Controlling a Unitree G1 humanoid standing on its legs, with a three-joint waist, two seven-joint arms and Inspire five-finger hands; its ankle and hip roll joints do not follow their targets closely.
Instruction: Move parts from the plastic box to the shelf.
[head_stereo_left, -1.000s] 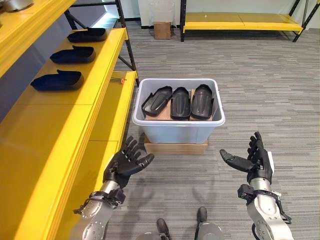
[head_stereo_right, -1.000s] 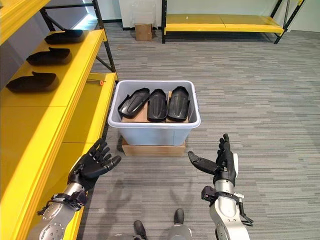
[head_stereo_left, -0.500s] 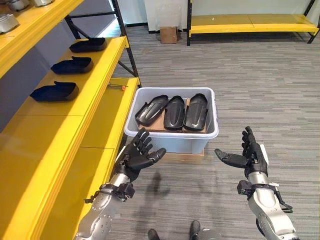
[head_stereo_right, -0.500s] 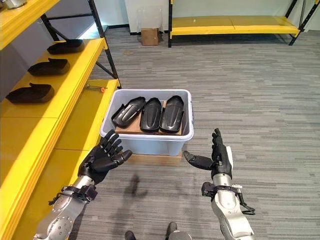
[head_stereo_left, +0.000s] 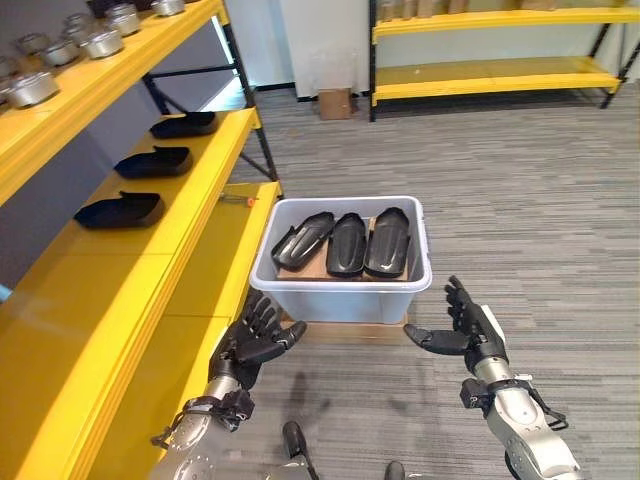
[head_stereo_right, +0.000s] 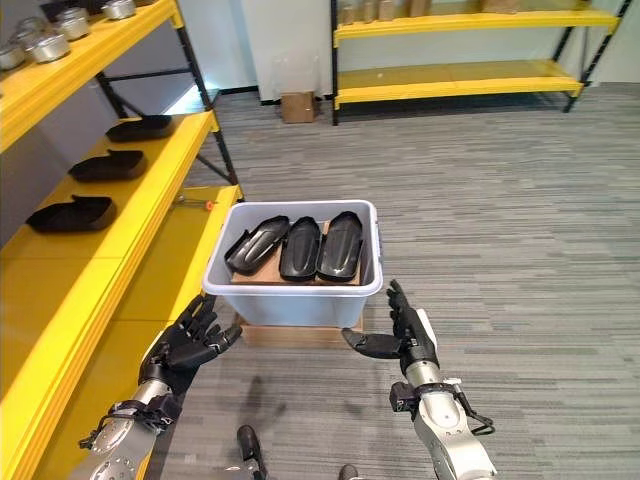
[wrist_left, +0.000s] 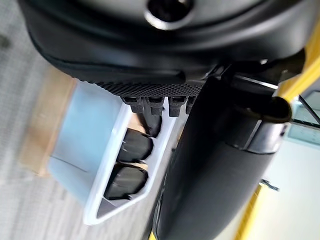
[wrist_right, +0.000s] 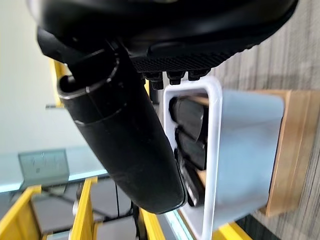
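A pale grey plastic box (head_stereo_left: 340, 295) stands on a flat cardboard base on the carpet. Three black moulded parts (head_stereo_left: 345, 242) lie side by side inside it. Three more black parts (head_stereo_left: 118, 209) rest in a row on the yellow shelf (head_stereo_left: 120, 290) at my left. My left hand (head_stereo_left: 252, 343) hovers open near the box's front left corner, fingers spread. My right hand (head_stereo_left: 470, 329) is open near the front right corner, thumb pointing toward the box. Both hands hold nothing. The wrist views show the box (wrist_left: 90, 170) and its parts (wrist_right: 192, 130) past each hand.
An upper yellow shelf (head_stereo_left: 90, 85) carries several metal pots (head_stereo_left: 30, 90). A small cardboard box (head_stereo_left: 334, 102) sits on the floor far back. Another yellow rack (head_stereo_left: 500, 70) runs along the back wall. Grey carpet (head_stereo_left: 540, 220) spreads to the right.
The whole picture has shifted, so the camera tilted up. Both hands sit lower and closer to the box's front corners, still open and holding nothing.
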